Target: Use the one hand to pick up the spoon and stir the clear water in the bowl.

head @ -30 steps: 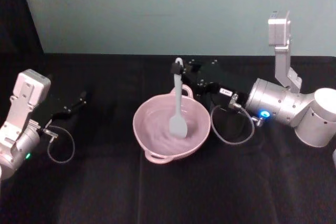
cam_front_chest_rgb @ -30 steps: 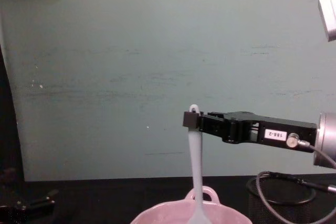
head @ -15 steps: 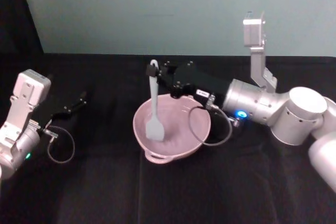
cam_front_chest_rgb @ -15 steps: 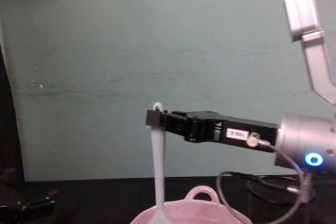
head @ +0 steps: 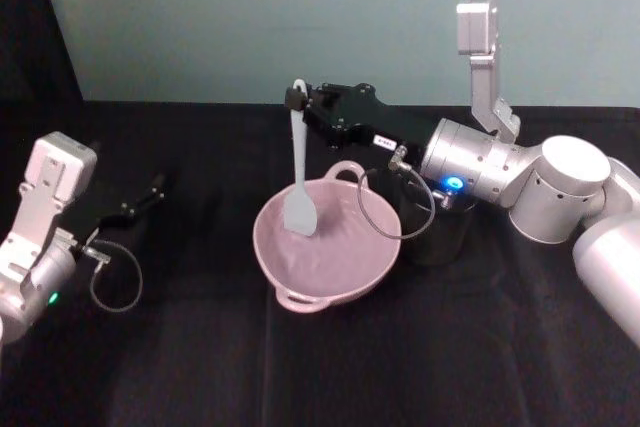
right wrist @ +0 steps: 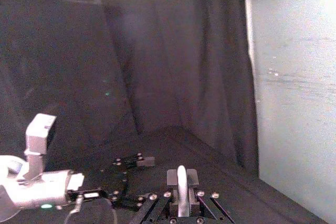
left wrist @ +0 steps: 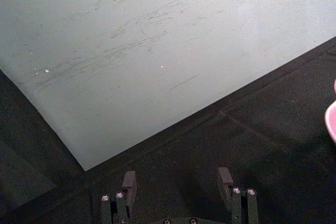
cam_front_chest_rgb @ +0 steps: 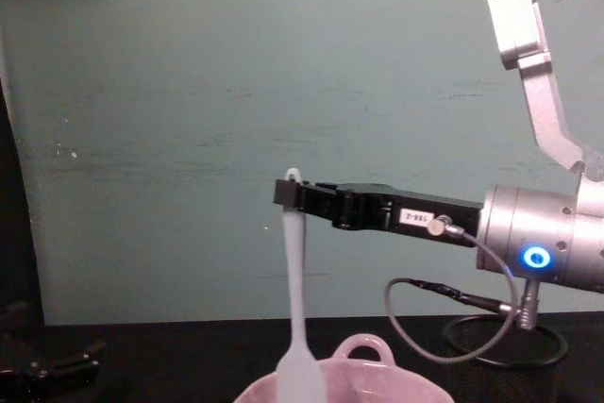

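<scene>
The right gripper [head: 297, 99] clamps the spoon [head: 298, 172], probably light, stiff and slippery, at its handle tip, over the bowl [head: 268, 247]. The left gripper [head: 150, 190] is parked, fingers apart, near the desk's left edge.

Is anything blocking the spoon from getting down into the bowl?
Nothing visible. The right gripper holds the spoon upright by its handle end, head over the far left of the bowl. The left gripper is parked aside.
</scene>
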